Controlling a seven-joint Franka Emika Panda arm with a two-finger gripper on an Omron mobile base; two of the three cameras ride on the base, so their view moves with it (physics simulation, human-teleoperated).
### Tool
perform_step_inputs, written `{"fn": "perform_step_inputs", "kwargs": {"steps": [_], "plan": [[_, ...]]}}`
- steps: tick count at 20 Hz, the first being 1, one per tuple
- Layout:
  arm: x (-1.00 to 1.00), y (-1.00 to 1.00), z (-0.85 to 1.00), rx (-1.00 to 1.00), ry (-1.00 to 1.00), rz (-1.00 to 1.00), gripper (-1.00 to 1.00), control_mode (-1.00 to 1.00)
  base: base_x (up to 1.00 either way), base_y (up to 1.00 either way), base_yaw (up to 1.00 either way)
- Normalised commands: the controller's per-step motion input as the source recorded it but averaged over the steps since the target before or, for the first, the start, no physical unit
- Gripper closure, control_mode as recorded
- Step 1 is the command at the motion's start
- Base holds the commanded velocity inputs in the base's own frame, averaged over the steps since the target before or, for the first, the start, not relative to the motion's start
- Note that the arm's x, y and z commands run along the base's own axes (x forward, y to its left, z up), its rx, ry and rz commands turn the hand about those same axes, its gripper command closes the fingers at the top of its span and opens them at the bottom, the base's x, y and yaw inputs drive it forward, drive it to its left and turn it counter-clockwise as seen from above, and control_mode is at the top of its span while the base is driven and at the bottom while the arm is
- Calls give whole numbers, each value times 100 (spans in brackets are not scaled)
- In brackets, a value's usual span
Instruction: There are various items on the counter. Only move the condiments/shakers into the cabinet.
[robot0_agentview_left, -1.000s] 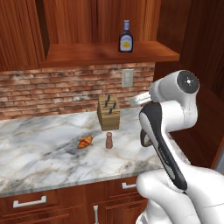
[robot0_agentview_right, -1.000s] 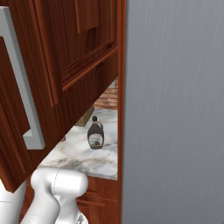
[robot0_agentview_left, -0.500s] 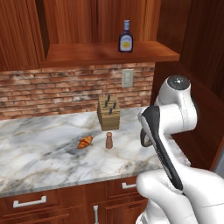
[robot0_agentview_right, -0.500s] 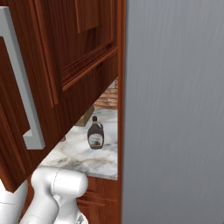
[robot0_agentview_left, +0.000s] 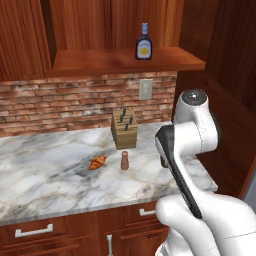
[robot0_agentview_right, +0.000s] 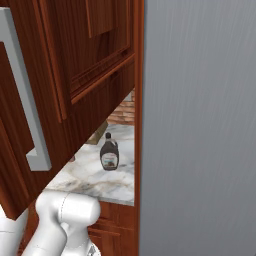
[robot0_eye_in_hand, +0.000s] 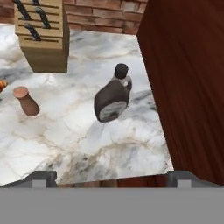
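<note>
Jaws wide open and empty above the brown bottle (robot0_eye_in_hand: 113, 97); approaching it, next they must descend around it.

Blue bottle (robot0_agentview_left: 143, 42) upright on cabinet shelf (robot0_agentview_left: 120, 61), brown bottle (robot0_eye_in_hand: 113, 96), shaker (robot0_eye_in_hand: 26, 101) standing on counter (robot0_eye_in_hand: 87, 135)

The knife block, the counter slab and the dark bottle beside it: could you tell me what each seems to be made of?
The tan knife block with black handles looks like pale matte wood, with faint grain lines. The white-grey counter slab looks like polished marble, given its brownish veins. The dark-brown, black-capped bottle could be glossy plastic or glass; its soft sheen leaves that open.
</note>
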Motion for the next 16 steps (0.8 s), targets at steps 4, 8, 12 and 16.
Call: {"fn": "perform_step_inputs", "kwargs": {"steps": [4,8,12,16], "plan": [[-4,21,-34,-10,0,-54,-100,-100,0,0,0],[0,29,-24,-18,0,-65,-100,-100,0,0,0],[0,18,-9,-25,0,-66,-100,-100,0,0,0],[0,21,-24,-37,-2,-59,-100,-100,0,0,0]]}}
